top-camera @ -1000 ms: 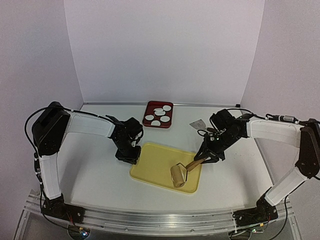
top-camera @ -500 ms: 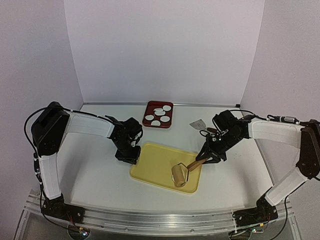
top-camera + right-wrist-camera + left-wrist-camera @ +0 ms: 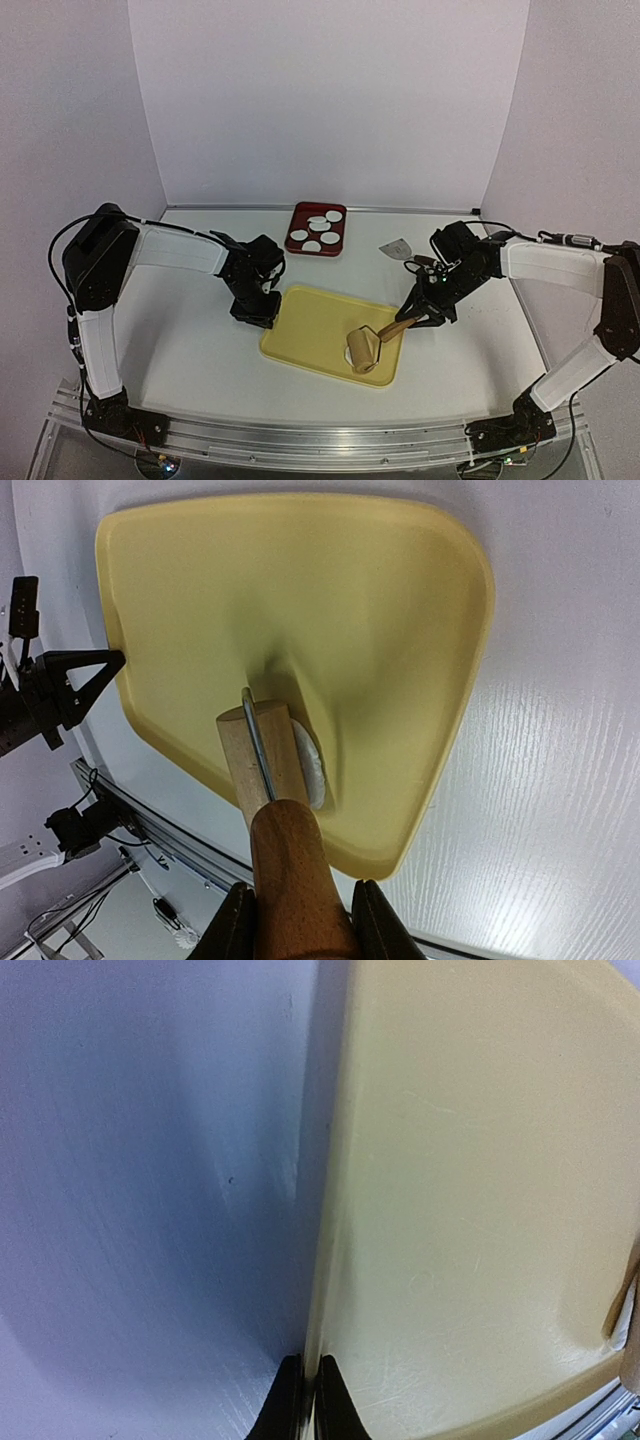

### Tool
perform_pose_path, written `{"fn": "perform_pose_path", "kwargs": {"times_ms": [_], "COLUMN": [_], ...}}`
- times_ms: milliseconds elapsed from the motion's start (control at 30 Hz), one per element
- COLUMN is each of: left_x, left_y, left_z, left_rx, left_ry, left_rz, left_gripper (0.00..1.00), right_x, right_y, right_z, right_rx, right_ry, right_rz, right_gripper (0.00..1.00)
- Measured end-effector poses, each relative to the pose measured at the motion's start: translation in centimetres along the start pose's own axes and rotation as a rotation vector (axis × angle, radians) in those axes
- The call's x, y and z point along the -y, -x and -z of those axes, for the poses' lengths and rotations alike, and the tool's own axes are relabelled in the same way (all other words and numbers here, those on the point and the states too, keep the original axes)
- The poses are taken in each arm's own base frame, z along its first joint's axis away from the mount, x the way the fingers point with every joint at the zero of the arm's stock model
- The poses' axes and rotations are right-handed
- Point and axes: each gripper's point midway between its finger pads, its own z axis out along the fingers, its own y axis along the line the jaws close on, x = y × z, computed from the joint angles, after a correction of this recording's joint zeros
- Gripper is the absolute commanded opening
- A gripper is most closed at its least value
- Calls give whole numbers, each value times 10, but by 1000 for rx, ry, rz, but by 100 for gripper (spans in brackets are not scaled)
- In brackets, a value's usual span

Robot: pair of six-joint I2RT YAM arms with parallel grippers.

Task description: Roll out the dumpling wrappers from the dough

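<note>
A yellow board [image 3: 320, 330] lies mid-table. My right gripper [image 3: 415, 315] is shut on the brown handle of a wooden roller [image 3: 360, 352], whose drum rests on the board's near right part. In the right wrist view the roller [image 3: 262, 755] sits on a small white piece of dough [image 3: 311, 768] that shows beside the drum. My left gripper [image 3: 262, 312] is shut on the board's left edge [image 3: 322, 1290]. Several round white dumpling wrappers [image 3: 315, 234] lie in a red tray [image 3: 317, 214] at the back.
A small metal scraper [image 3: 396, 246] lies on the table behind the right gripper. The table's near edge is a metal rail [image 3: 320, 440]. White walls close the back and sides.
My right gripper has drawn back to the right and slightly nearer, pulling the roller a little toward the board's near right corner. The left arm has not moved.
</note>
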Motion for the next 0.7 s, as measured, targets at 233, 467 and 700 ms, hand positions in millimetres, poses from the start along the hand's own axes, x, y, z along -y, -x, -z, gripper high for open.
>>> {"fn": "perform_pose_path", "kwargs": {"times_ms": [233, 467, 700], "left_x": [0, 0, -1], "left_y": [0, 0, 0], "left_z": [0, 0, 0], "left_rx": [3, 6, 8], "left_ry": [-5, -10, -15], "left_rz": [2, 3, 4], "left_gripper": [0, 0, 0], "right_x": [2, 4, 5], "right_y": [1, 2, 2], "right_z": [1, 1, 2], "right_rx": [-2, -6, -7], "right_ry": [4, 9, 11], "right_rz": [-5, -10, -13], "right_gripper": [0, 0, 0]}}
